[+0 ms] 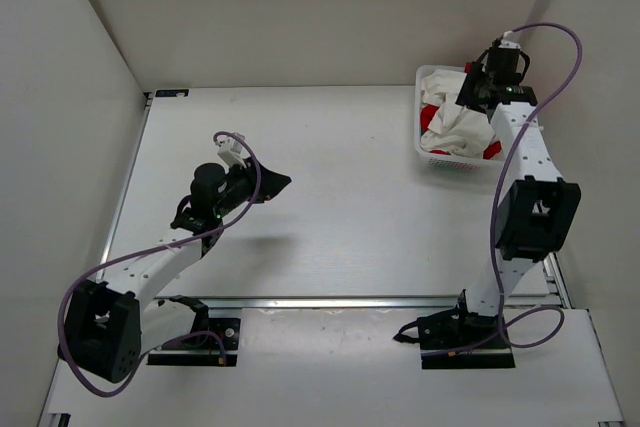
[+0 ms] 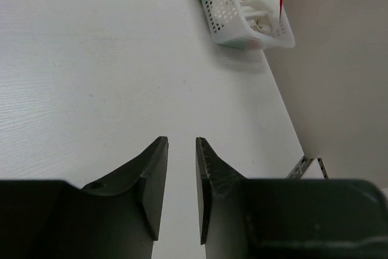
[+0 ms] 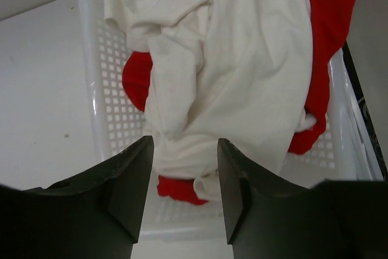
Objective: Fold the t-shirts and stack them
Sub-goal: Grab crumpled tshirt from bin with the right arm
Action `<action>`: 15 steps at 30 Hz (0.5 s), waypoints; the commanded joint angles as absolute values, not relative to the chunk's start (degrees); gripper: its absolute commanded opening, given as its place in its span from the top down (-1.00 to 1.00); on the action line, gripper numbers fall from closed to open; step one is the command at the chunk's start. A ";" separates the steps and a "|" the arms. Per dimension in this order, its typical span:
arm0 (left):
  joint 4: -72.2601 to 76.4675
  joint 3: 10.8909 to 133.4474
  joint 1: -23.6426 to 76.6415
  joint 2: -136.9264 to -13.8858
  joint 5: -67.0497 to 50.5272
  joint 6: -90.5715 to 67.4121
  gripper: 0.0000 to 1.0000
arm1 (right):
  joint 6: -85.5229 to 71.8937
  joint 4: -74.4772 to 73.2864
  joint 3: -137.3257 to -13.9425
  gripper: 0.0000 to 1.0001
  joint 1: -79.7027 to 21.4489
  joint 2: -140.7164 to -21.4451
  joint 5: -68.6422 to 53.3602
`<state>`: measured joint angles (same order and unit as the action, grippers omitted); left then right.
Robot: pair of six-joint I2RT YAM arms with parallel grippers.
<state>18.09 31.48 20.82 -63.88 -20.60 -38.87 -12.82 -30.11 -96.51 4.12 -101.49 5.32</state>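
Note:
A cream-white t-shirt (image 3: 242, 71) lies crumpled on top of a red t-shirt (image 3: 324, 4) inside a white mesh basket (image 3: 103, 89). My right gripper (image 3: 185, 144) hovers above the basket, open, with nothing between its fingers. From above, the same cream-white t-shirt (image 1: 460, 130) and red t-shirt (image 1: 429, 117) show beside the right gripper (image 1: 478, 97). My left gripper (image 1: 275, 185) hangs over the bare table left of centre. Its fingers (image 2: 154, 174) stand a narrow gap apart and hold nothing, so the left gripper (image 2: 182, 141) is open.
The basket (image 1: 425, 152) stands at the table's back right corner, close to the right wall. White walls close in the table on the left, back and right. A metal rail (image 1: 350, 301) runs along the near edge in front of the arm bases.

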 commanded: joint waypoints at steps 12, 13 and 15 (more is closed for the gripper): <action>22.24 30.33 19.34 -64.95 -24.26 -41.13 0.20 | -5.80 -32.52 -111.27 0.14 2.38 -119.35 6.15; 22.50 30.24 18.73 -65.04 -24.52 -41.31 0.19 | -5.89 -32.69 -111.79 0.15 2.63 -120.40 7.20; 22.85 30.24 18.90 -65.13 -24.70 -41.66 0.21 | -5.89 -32.52 -111.89 0.17 2.20 -120.67 7.73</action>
<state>20.62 31.05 19.31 -65.39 -23.22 -41.10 -6.37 -33.06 -108.97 2.31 -120.42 5.82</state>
